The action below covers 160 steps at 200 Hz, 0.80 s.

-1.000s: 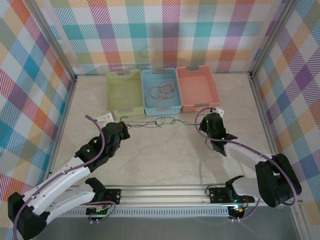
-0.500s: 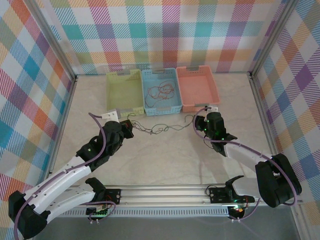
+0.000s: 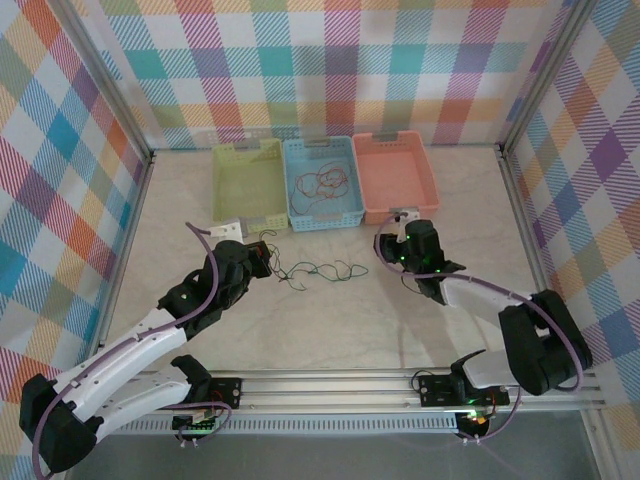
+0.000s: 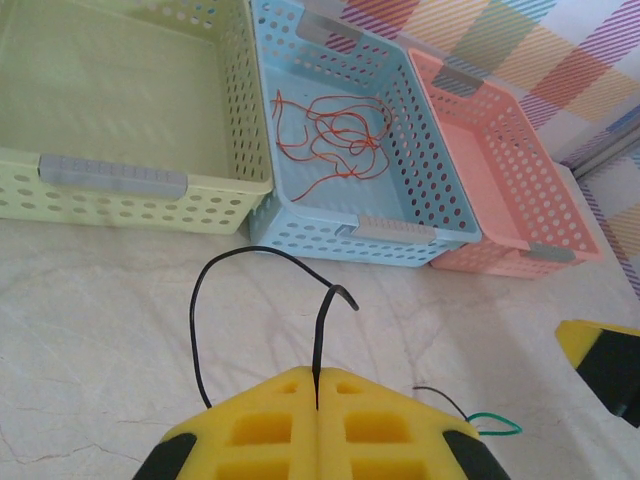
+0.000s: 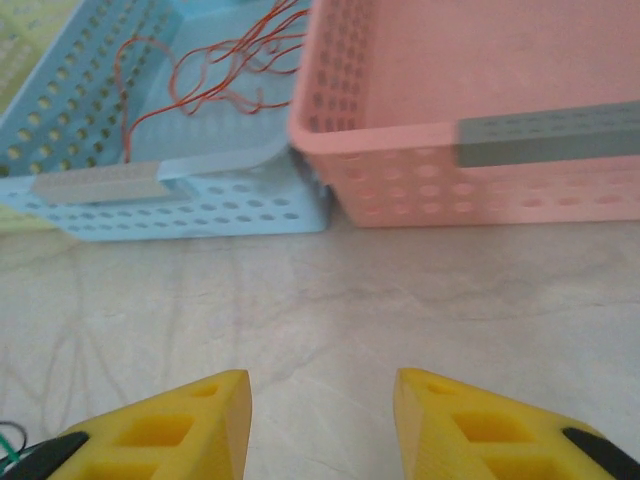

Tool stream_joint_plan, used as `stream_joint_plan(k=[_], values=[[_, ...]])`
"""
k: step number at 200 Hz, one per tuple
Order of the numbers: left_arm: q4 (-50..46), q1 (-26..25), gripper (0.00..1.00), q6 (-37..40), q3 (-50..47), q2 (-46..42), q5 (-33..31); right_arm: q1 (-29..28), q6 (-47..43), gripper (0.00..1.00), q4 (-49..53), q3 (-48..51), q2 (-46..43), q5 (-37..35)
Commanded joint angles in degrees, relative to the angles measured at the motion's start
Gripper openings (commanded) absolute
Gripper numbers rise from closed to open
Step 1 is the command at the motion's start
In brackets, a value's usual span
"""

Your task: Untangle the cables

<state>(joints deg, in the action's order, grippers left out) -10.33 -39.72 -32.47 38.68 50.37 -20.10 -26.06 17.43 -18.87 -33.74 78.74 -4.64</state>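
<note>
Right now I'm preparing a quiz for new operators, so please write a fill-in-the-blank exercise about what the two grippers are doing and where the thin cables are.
1. The colour of the thin cable pinched in the left gripper is ___.
2. The thin red cables lie in the perforated plastic basket whose colour is ___.
3. The right gripper, with yellow fingers, is ___ and holds nothing.
Missing words: black; blue; open.

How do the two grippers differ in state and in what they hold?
The left gripper is shut, while the right gripper is open. The left gripper pinches a black cable, while the right gripper holds nothing. Both are yellow.
</note>
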Motion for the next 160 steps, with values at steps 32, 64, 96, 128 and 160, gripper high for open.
stream_joint_plan(k=[32, 64, 96, 128, 160], values=[[0.7, 0.1, 0.0, 0.9, 0.9, 0.2, 0.5, -2.6, -9.1, 0.45, 4.7, -5.6, 3.7, 10.0], [0.6, 0.1, 0.0, 0.8, 1.1, 0.3, 0.3, -2.6, -14.2, 0.47, 13.2, -8.8, 4.2, 11.4], [0.6, 0.2, 0.0, 0.9, 1.2, 0.6, 0.6, -2.6, -18.9, 0.48, 13.5, -7.7, 2.9, 11.6], [0.4, 0.1, 0.0, 0.8, 1.2, 0.7, 0.4, -2.7, -21.8, 0.5, 13.7, -7.7, 3.8, 15.7], [0.3, 0.2, 0.0, 0.8, 1.2, 0.6, 0.4, -2.9, -22.0, 0.51, 16.3, -9.8, 6.8, 17.4]])
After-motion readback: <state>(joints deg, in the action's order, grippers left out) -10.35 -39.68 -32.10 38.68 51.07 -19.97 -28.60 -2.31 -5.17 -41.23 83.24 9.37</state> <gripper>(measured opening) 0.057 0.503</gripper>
